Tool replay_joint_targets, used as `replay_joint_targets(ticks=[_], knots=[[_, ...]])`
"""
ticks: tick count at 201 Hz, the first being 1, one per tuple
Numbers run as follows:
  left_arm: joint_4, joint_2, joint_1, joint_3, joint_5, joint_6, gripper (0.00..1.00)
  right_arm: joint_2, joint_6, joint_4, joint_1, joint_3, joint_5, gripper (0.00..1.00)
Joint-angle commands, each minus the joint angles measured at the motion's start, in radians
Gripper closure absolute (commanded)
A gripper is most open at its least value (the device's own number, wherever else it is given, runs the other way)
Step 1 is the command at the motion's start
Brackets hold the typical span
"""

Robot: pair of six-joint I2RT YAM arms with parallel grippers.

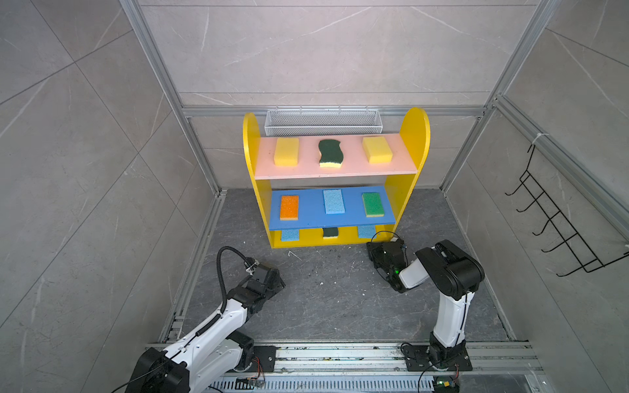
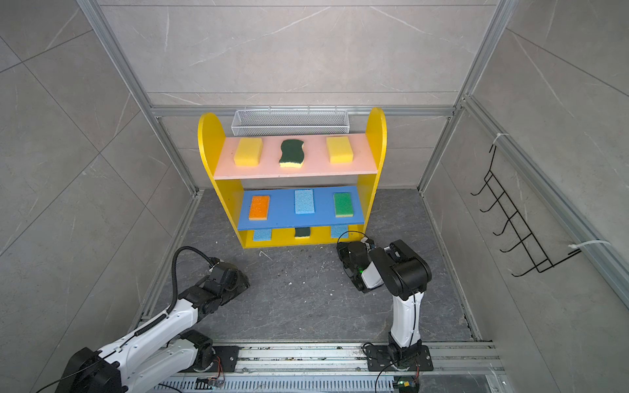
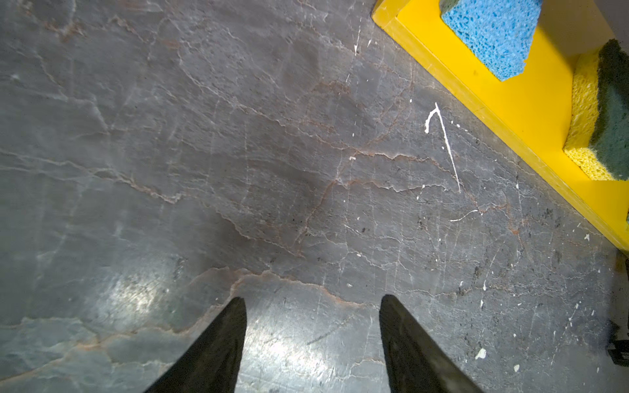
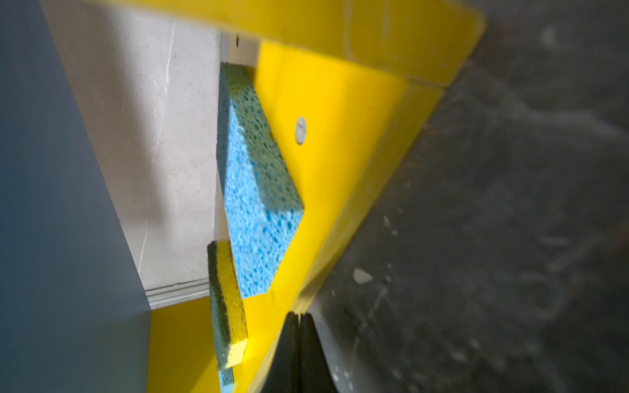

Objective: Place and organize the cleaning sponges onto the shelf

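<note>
Filling all three tiers, the cleaning sponges (image 1: 329,153) sat three to a board on the shelf (image 1: 414,136) at mid-frame. Below its lower right corner, the right gripper (image 4: 299,316) was pinched shut on nothing, seemingly just off the base edge. Lower left, the left gripper (image 3: 313,299) stood partly open and empty over the floor (image 3: 238,170).

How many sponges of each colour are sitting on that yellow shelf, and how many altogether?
light blue sponges: 3
yellow sponges: 2
wavy dark-green scourers: 2
orange sponge: 1
bright green sponge: 1
Total on the shelf: 9
</note>
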Motion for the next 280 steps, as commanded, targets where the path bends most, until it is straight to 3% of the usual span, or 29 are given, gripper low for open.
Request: replay_joint_targets(ticks=[1, 28, 86, 144, 236, 264, 280], knots=[[-0.054, -0.028, -0.002, 0.035, -0.023, -0.002, 0.35, 0.002, -0.017, -0.218, 0.002, -0.072, -0.035, 1.00], [-0.112, -0.066, -0.002, 0.056, -0.039, 0.009, 0.35, -0.092, -0.025, -0.207, 0.003, -0.127, -0.086, 1.00], [-0.175, -0.092, -0.002, 0.100, -0.039, 0.038, 0.34, -0.499, -0.273, -0.764, 0.002, -0.070, -0.044, 1.00], [-0.261, -0.086, -0.002, 0.173, -0.057, 0.092, 0.34, -0.760, -0.458, -1.093, 0.000, 0.006, 0.049, 1.00], [-0.353, -0.158, -0.002, 0.222, -0.065, 0.106, 0.34, -0.927, -0.567, -1.184, -0.015, -0.006, 0.058, 1.00], [-0.342, -0.155, -0.003, 0.221, -0.038, 0.110, 0.35, -0.956, -0.574, -1.113, -0.045, -0.051, -0.020, 1.00], [-0.325, -0.157, -0.003, 0.214, -0.022, 0.112, 0.35, -0.937, -0.550, -1.027, -0.089, -0.081, -0.128, 1.00]])
